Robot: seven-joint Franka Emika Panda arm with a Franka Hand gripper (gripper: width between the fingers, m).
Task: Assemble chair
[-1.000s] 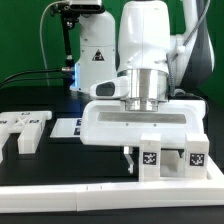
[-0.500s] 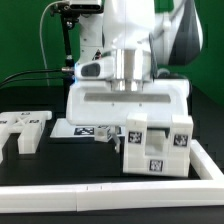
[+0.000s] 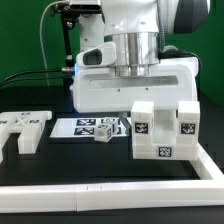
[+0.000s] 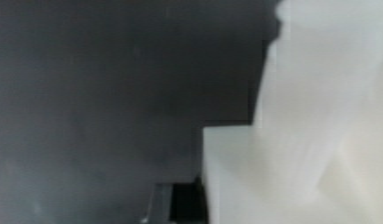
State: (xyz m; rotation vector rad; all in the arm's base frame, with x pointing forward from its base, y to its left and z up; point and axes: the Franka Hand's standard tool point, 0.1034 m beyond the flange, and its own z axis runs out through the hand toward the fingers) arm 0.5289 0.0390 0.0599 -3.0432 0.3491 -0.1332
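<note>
A blocky white chair part (image 3: pixel 164 132) with black-and-white tags on its front faces hangs just above the table at the exterior view's right. My gripper (image 3: pixel 133 110) comes down from above and is shut on the part's back edge. Its fingertips are hidden behind the part and under the wide white hand. In the wrist view the same part (image 4: pixel 303 165) is a blurred white mass close to the camera, with dark table beside it. Another white chair part (image 3: pixel 22 130) with tags lies flat at the exterior view's left.
The marker board (image 3: pixel 82 128) lies flat on the black table between the two parts. A small tagged white peg (image 3: pixel 101 136) rests at its edge. A long white border rail (image 3: pixel 110 196) runs along the front and right side. Cables and the arm's base stand behind.
The gripper has lifted the chair part off the table and carried it first toward the exterior view's left, then slightly back right and higher. The jaws stay shut.
</note>
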